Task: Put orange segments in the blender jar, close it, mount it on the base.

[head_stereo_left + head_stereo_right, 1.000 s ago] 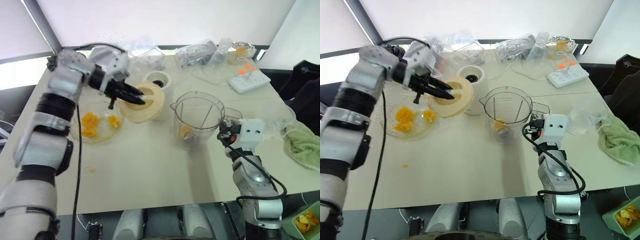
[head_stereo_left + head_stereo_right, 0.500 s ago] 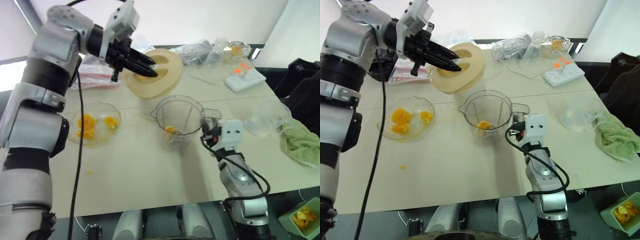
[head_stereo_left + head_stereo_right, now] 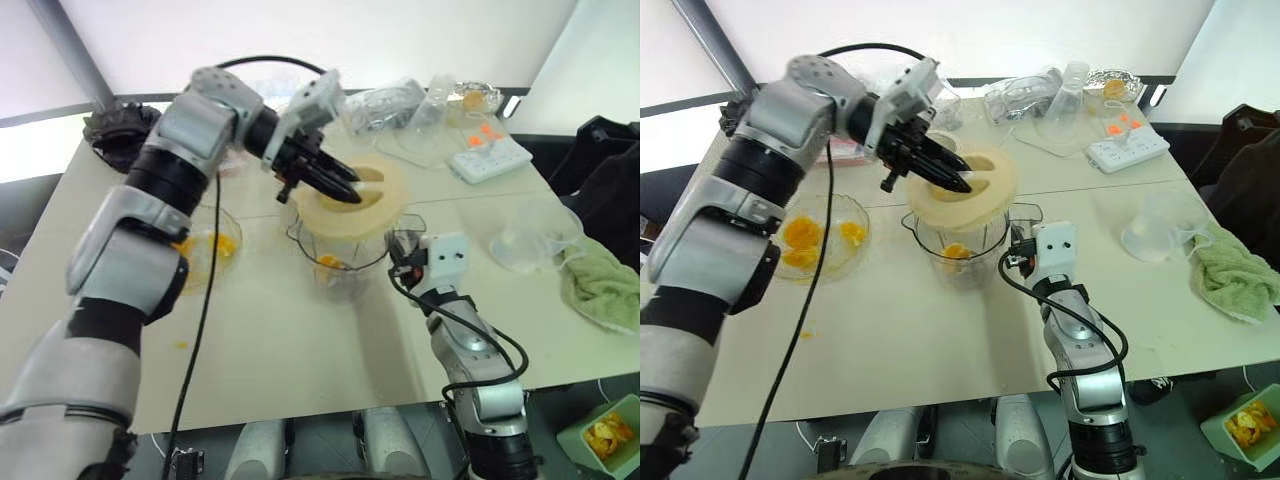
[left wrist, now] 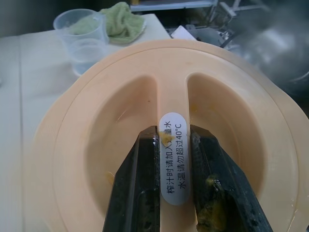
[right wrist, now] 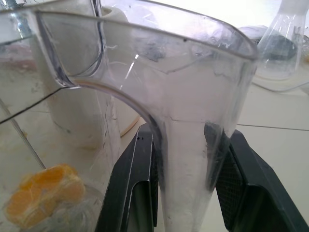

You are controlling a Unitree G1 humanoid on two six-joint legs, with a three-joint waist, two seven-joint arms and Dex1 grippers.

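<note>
Left gripper (image 4: pixel 175 166) pinching the raised middle bar of the cream lid (image 3: pixel 962 190), one finger (image 4: pixel 137 179) in each hollow beside it. Lid held tilted just above the rim of the blender jar (image 3: pixel 950 245), at the centre of the frame, not yet seated. Right gripper (image 5: pixel 181 181) clamped on the clear jar handle (image 5: pixel 188 145), steadying the jar upright on the table (image 3: pixel 890 330), long axis vertical, mouth upward, handle toward the right of the frame. Orange segments (image 5: pixel 46 188) already at the bottom of the jar; more pieces left in the glass bowl (image 3: pixel 805 235) at centre left. Loading seems at least partly done; closing in progress, judged about halfway through the task. Left to do: press lid down, then mount jar on the white base (image 5: pixel 84 113), partly hidden behind the jar.
</note>
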